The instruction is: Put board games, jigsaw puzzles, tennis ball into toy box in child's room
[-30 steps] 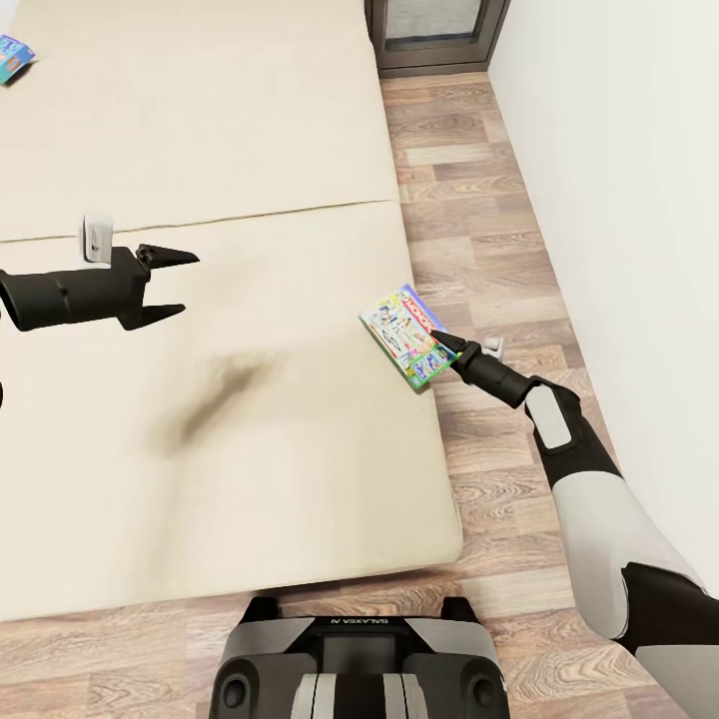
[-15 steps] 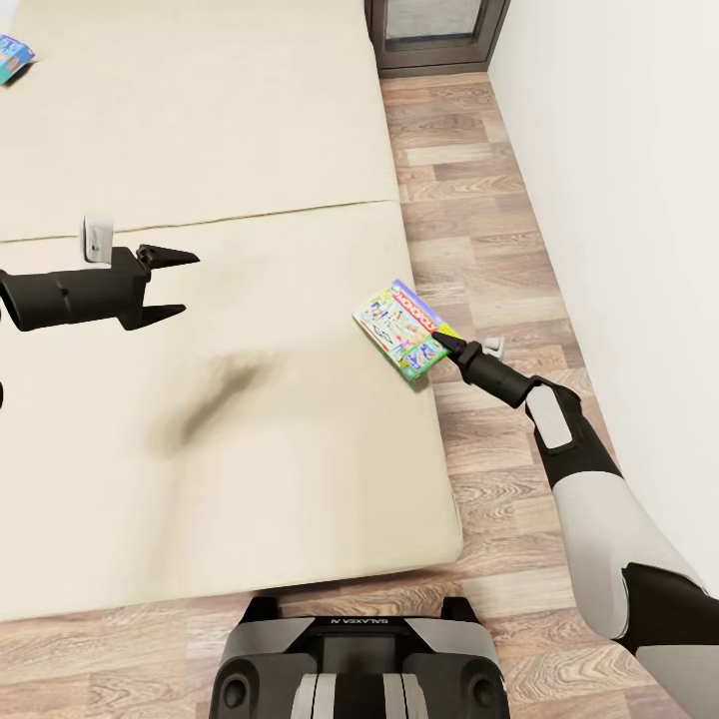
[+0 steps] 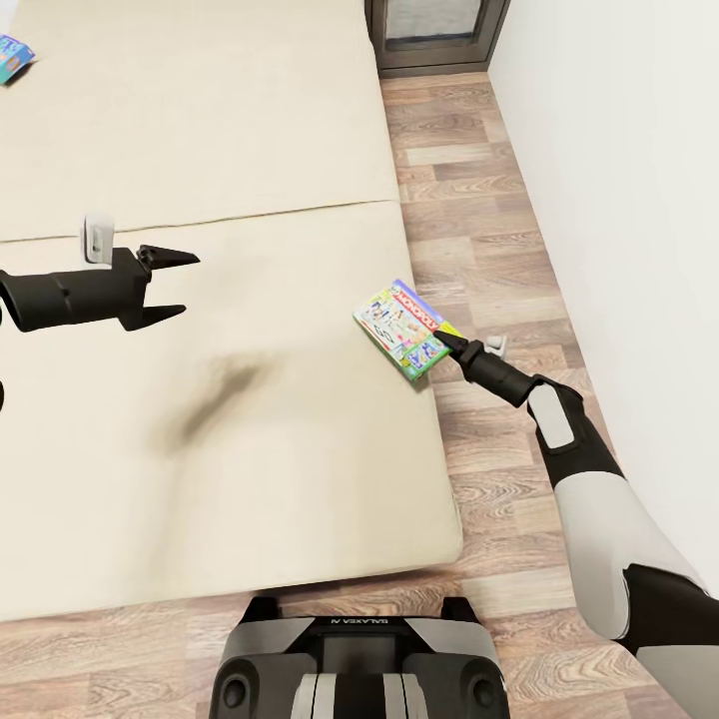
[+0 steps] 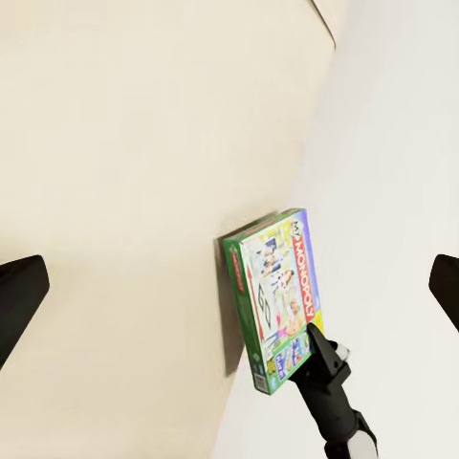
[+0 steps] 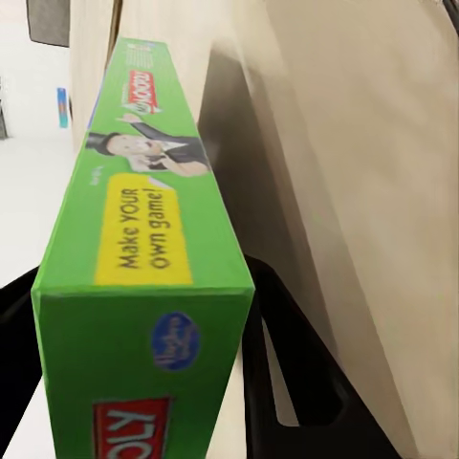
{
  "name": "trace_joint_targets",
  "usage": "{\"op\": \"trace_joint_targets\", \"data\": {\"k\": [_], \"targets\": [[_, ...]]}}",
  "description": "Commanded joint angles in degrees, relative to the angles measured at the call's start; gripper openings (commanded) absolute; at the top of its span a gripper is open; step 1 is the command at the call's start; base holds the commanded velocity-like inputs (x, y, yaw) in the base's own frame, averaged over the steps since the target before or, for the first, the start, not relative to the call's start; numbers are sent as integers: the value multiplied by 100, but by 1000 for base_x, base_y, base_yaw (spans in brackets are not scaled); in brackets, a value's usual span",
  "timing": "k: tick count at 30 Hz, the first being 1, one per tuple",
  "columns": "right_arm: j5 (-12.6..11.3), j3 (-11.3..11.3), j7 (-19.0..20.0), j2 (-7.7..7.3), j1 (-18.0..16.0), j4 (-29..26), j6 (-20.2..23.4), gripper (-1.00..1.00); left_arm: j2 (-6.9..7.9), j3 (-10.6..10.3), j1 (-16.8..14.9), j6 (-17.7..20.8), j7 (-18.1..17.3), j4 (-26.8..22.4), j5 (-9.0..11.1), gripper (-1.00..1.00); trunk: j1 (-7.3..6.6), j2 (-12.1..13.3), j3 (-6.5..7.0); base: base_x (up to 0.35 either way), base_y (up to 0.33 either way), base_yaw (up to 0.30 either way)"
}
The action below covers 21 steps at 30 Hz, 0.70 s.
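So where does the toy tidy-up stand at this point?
Nothing looks delivered yet. In hand: the right gripper is shut on the Monopoly board game at the bed's right edge. The left gripper hangs open above the mattress. Left to do: a second board game lies at the bed's far corner, and the table items and toy box are still ahead.

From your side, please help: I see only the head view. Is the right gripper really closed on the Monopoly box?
Observer: Yes. In the right wrist view, the right gripper has a finger on each side of the green board game.
Operator: Is the box lying on the bed?
Observer: Not flat. In the left wrist view it stands out from the bed, with shadow beneath.
Operator: And the left gripper?
Observer: The left gripper is open, holding nothing.
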Motion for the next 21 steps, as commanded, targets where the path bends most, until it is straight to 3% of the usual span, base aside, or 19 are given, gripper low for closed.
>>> {"op": "trace_joint_targets", "data": {"k": [1,7,11,14,21], "targets": [[-16,-11,8,1,-3,1,37,-100,3,-2,-5,-5,59,-2,55,100,0,-2,-2,0,0,0],[-16,-14,8,-14,29,-123,56,-100,-4,-14,116,-26,56,-4,9,100,0,-2,-2,0,0,0],[-20,-12,7,-18,59,-373,73,-100,-8,-66,269,-79,56,-9,-150,100,0,-2,-2,0,0,0],[-25,-5,7,-18,140,-723,93,-100,-10,-103,428,-160,56,-22,-340,100,0,-2,-2,0,0,0],[-27,5,5,-25,418,-1395,135,-100,-16,-133,635,-249,48,-37,-484,100,0,-2,-2,0,0,0]]}}
